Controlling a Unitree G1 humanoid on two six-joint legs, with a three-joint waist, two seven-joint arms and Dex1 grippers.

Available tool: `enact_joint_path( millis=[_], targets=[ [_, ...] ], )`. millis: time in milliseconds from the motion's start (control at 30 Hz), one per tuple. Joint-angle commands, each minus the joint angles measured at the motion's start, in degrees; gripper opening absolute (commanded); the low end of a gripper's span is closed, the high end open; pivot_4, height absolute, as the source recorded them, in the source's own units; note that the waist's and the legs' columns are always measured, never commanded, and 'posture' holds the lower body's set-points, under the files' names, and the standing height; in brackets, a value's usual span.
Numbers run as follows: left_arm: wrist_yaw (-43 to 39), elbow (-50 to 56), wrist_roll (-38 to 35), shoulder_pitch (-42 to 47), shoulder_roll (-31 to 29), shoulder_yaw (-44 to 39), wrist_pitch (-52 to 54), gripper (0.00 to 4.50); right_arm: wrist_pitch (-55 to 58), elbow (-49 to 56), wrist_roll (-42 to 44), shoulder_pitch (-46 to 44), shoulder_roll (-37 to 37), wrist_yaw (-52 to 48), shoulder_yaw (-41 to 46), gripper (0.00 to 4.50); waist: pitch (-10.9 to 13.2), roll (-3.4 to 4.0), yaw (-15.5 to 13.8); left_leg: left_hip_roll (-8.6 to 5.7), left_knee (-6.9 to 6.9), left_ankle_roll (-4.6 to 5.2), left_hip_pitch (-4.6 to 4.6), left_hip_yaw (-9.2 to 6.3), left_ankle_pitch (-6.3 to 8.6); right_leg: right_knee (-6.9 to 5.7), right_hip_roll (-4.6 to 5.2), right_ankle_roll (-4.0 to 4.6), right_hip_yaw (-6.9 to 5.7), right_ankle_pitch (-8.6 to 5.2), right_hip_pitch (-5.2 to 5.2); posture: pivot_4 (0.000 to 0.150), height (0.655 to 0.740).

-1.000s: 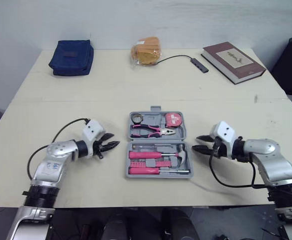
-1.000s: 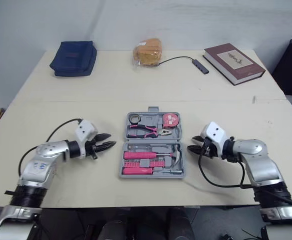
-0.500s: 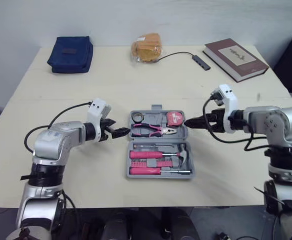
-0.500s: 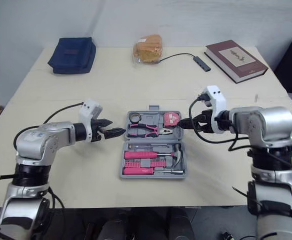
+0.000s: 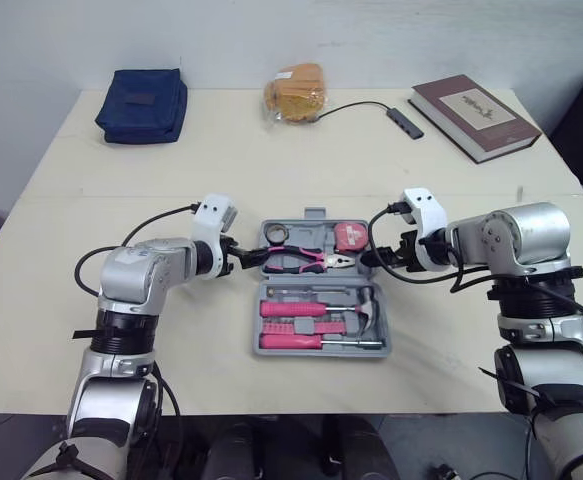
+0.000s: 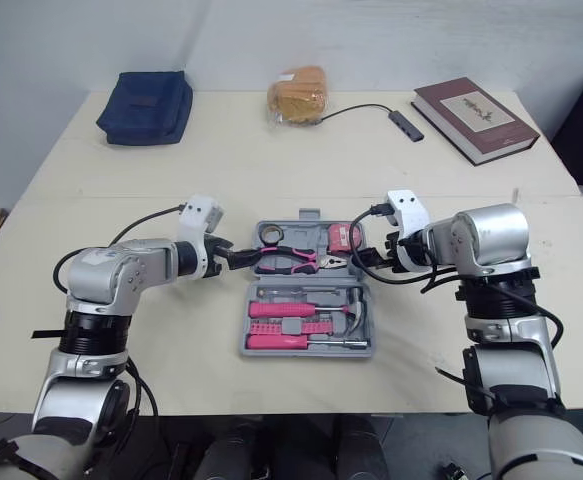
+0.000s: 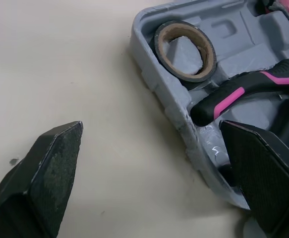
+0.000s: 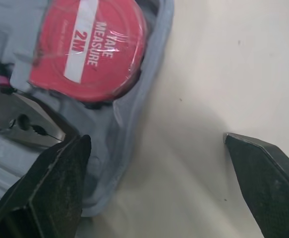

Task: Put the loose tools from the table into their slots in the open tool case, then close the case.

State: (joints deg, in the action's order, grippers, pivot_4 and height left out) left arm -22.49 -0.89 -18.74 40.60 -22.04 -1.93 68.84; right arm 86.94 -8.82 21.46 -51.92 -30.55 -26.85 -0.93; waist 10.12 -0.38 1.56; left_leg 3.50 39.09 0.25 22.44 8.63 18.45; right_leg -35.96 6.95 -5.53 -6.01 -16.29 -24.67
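The grey tool case [image 5: 314,217] lies open mid-table. Its far half holds a tape roll [image 7: 184,47], pink-handled pliers [image 7: 243,94] and a red tape measure [image 8: 87,47]. The near half holds a pink screwdriver [image 5: 291,309] and a hammer [image 5: 367,305]. My left gripper [image 5: 246,262] is open at the far half's left edge, one finger [image 7: 45,183] over the table and the other over the case. My right gripper [image 5: 369,260] is open at the far half's right edge, straddling the rim beside the tape measure.
Along the table's far side lie a blue pouch [image 5: 143,105], a bagged orange item [image 5: 293,95], a small hub on a black cable [image 5: 403,124] and a brown book [image 5: 474,103]. Bare table lies on both sides of the case.
Both grippers have moved inward and away from me, from the table beside the case's near half to the side edges of its far half. The case and tools have not moved.
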Motion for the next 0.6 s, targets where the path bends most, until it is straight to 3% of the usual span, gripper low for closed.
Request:
enact_joint_path(
  millis=[33,267,333,433,567,600],
  targets=[
    [0.90,-0.17,0.02,1.66,0.60,-0.72,-0.34,4.45,-0.14,-1.15,-0.81,-1.04,0.68,1.43,1.10,4.50,0.00,0.00,0.00,0.00,0.00,0.00,-0.02,0.00,0.00,-0.01,0.00,0.00,0.00,0.00,0.01,0.150,0.7400],
    [1.59,-1.90,0.23,2.64,1.17,0.67,1.38,4.45,0.49,-3.70,-0.74,-1.03,2.81,3.13,2.38,4.50,-0.04,-0.05,0.09,0.04,0.01,-0.03,-0.11,0.00,-0.02,-0.01,-0.09,0.03,0.05,0.03,0.10,0.150,0.7400],
    [1.14,-2.14,-0.05,2.73,1.12,1.23,2.23,3.91,1.31,-4.34,-0.43,-1.24,3.68,3.53,3.48,4.50,-0.07,-0.10,0.09,0.06,0.01,-0.04,-0.11,0.00,-0.03,-0.01,-0.13,0.03,0.07,0.03,0.11,0.150,0.7400],
    [0.70,-2.57,-0.73,2.75,2.04,1.49,3.58,2.75,3.14,-4.79,-0.06,-1.20,5.80,4.40,5.73,3.69,-0.09,-0.12,0.11,0.08,0.01,-0.06,-0.12,0.00,-0.03,-0.01,-0.17,0.05,0.09,0.04,0.11,0.150,0.7400],
    [0.19,-1.61,-1.22,2.16,2.50,1.64,4.11,0.99,4.54,-3.77,-0.28,-1.15,7.93,5.60,8.54,1.81,-0.09,-0.12,0.13,0.15,0.00,-0.13,-0.12,-0.01,-0.05,0.00,-0.28,0.07,0.11,0.04,0.10,0.150,0.7400],
    [0.20,-1.40,-1.27,2.00,2.59,1.56,4.22,0.40,4.70,-3.37,-0.31,-1.05,8.18,5.76,8.93,1.15,-0.09,-0.11,0.15,0.15,-0.01,-0.14,-0.12,-0.01,-0.06,-0.01,-0.29,0.08,0.11,0.04,0.09,0.150,0.7400]
  ],
)
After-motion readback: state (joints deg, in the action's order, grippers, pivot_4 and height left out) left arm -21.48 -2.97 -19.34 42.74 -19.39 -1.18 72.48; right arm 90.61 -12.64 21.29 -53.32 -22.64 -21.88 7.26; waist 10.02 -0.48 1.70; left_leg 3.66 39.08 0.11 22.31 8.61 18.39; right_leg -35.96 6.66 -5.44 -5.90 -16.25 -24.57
